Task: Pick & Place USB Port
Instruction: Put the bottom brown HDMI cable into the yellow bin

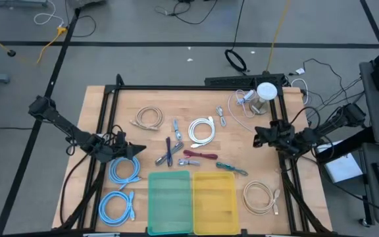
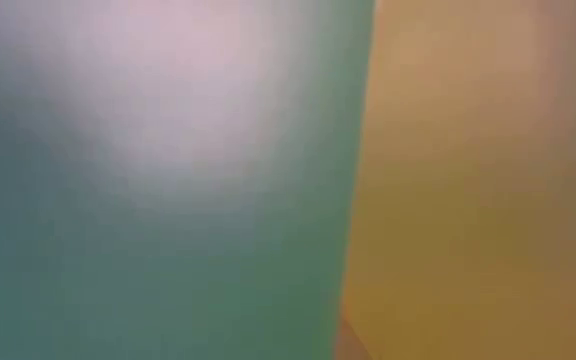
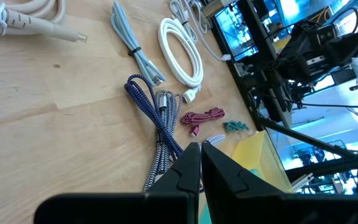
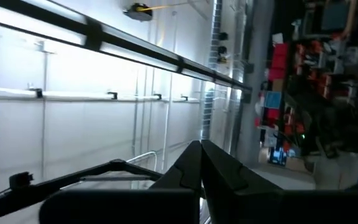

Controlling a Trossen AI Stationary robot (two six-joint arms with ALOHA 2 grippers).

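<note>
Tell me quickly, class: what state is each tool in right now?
Left tool: closed, holding nothing, over the table's left side.
Right tool: closed, empty, at the table's right edge.

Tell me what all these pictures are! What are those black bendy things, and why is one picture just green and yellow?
The black bendy things are two robot arms. Each ends in a pincher: the left gripper and the right gripper. Both are shut and hold nothing. One picture looks straight down on the wooden table. On it lie coiled cables, like a white cable and a blue cable, plus a green bin and a yellow bin. The blurry picture comes from a camera at table height, pressed up close to those bins. The other two come from cameras on the arms' wrists.
</note>
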